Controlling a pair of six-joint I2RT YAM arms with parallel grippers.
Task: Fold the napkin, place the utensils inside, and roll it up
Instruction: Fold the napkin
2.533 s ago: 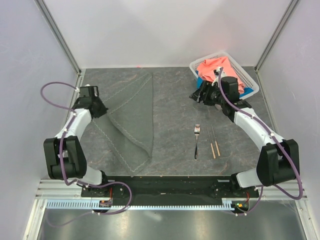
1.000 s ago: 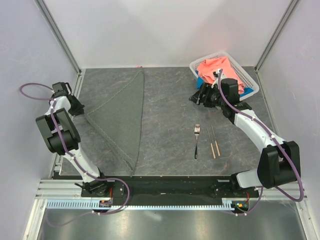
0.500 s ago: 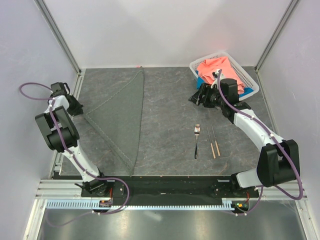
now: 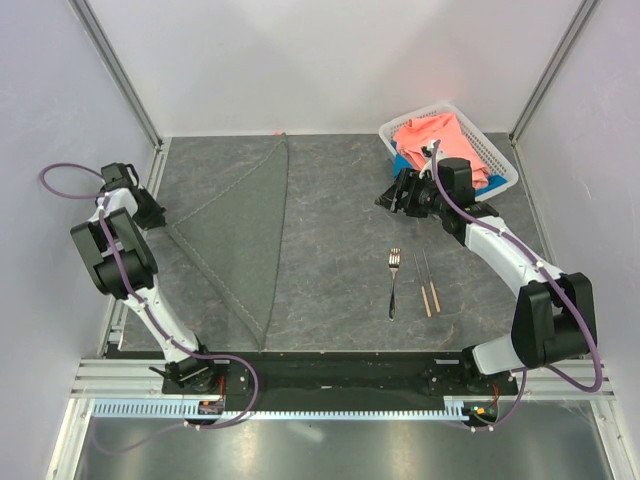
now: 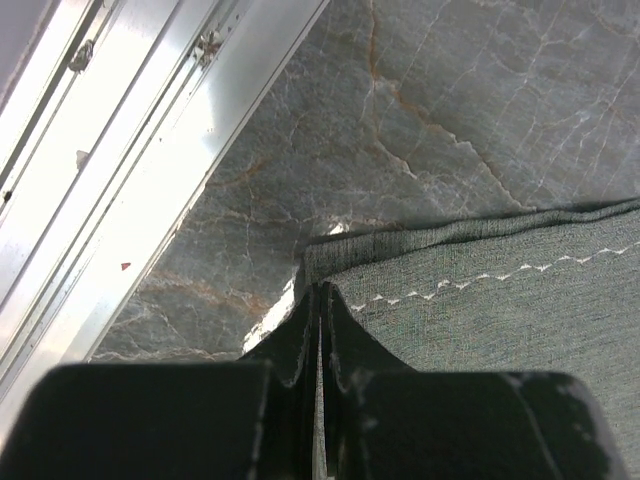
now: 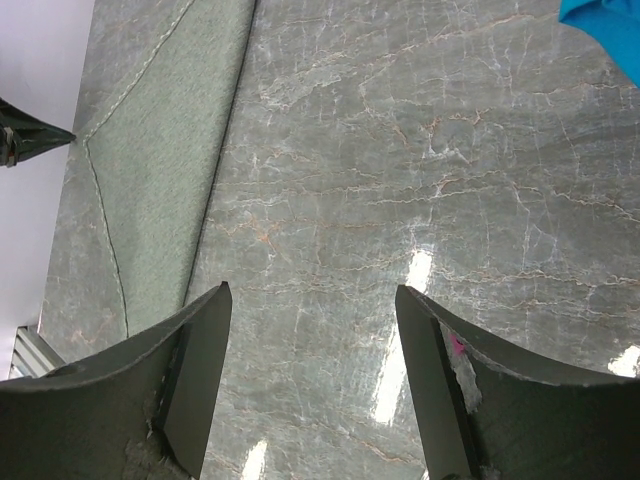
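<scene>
The left gripper (image 5: 320, 290) has its fingers pressed together, clamped on the left corner of the napkin (image 5: 480, 300), where the stitched hem turns back on itself. That corner sits close to the aluminium rail (image 5: 130, 170) along the bench (image 4: 340, 200) edge.

Seen from above, the napkin (image 4: 235, 230) lies flat as a dark grey triangle. One point is at the back edge of the bench, one in the left gripper (image 4: 150, 215) and one towards the arm bases.

To the right of the napkin and well apart from it, the right gripper (image 6: 310, 295) hangs over bare bench with its fingers wide apart and nothing between them. It faces the napkin's long straight edge (image 6: 160, 180).

The fork (image 4: 393, 283) lies on the bench to the right of the napkin, tines pointing to the back. The chopsticks (image 4: 428, 283) lie just beside the fork, on the side away from the napkin, parallel to it.

Farthest from the napkin, at the back right corner, a white slatted basket (image 4: 500, 160) holds a crumpled salmon-pink cloth (image 4: 440, 135). A blue cloth (image 4: 402, 163) shows at the basket's nearer edge, seemingly under the pink one, though most of it is hidden.
</scene>
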